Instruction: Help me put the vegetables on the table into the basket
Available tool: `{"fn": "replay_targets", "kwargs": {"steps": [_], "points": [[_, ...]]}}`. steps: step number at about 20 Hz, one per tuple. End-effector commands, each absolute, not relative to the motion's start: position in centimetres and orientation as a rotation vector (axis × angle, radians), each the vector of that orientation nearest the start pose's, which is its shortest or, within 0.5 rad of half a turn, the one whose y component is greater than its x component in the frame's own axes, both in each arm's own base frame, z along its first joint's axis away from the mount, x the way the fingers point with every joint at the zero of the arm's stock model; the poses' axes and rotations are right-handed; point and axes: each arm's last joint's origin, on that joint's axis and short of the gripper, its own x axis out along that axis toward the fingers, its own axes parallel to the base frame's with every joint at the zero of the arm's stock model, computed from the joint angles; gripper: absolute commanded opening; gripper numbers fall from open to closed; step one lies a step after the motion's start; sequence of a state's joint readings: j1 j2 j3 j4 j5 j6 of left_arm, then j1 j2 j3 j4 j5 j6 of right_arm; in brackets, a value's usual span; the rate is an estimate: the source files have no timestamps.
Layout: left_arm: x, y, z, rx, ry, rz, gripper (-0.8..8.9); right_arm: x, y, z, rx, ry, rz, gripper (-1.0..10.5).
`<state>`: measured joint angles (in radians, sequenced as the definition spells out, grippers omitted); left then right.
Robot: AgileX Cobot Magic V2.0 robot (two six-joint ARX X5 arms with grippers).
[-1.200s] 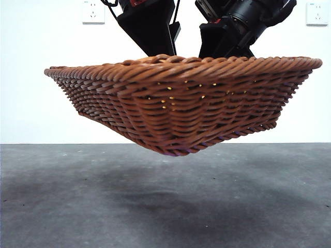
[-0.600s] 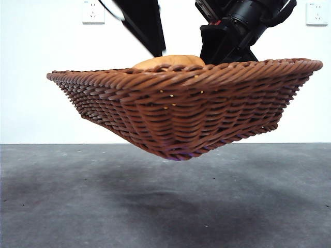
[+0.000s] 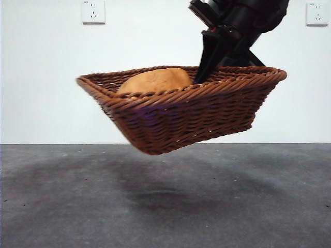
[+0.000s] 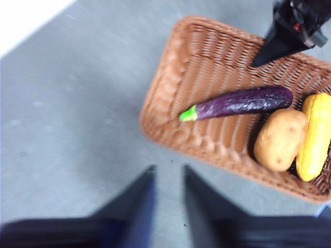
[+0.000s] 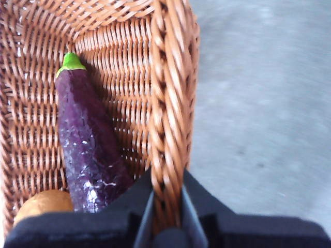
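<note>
The wicker basket (image 3: 191, 111) hangs in the air above the dark grey table (image 3: 165, 206), tilted. My right gripper (image 3: 204, 72) is shut on its braided rim (image 5: 170, 93), one jaw inside and one outside. The orange-brown potato (image 3: 155, 80) shows over the rim. In the left wrist view the basket (image 4: 160, 88) holds the purple eggplant (image 4: 243, 102), the potato (image 4: 281, 139) and the yellow corn cob (image 4: 315, 135). The right wrist view shows the eggplant (image 5: 88, 144) and part of the potato (image 5: 44, 202). My left gripper (image 4: 168, 206) is open and empty, high above and beside the basket.
A white wall with two sockets (image 3: 93, 11) stands behind the table. The basket's shadow (image 3: 165, 199) lies on the table under it.
The left arm has risen out of the front view. The basket has turned and tipped, and looks smaller, with the potato now showing over its rim. The right gripper keeps its hold.
</note>
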<state>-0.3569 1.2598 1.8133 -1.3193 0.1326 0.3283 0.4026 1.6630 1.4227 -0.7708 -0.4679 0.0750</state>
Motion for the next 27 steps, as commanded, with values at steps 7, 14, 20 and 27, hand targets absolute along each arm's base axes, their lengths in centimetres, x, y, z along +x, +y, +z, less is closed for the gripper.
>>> {"fn": "replay_targets", "kwargs": {"steps": [7,14,20,27], "points": [[9.5,-3.8,49.5,0.327,0.48,-0.541,-0.06,34.3,4.1,28.5,0.266,1.043,0.469,-0.1],[10.0,-4.0,49.3,0.328,0.494,-0.539,-0.06,36.5,2.4,24.4,0.258,1.132,0.435,-0.1],[10.1,-4.0,49.3,0.325,0.498,-0.538,-0.06,37.7,-0.6,20.9,0.308,1.219,0.351,-0.1],[11.1,-4.4,49.0,0.328,0.526,-0.542,-0.06,36.0,-1.0,16.9,0.306,1.254,0.368,-0.1]]}}
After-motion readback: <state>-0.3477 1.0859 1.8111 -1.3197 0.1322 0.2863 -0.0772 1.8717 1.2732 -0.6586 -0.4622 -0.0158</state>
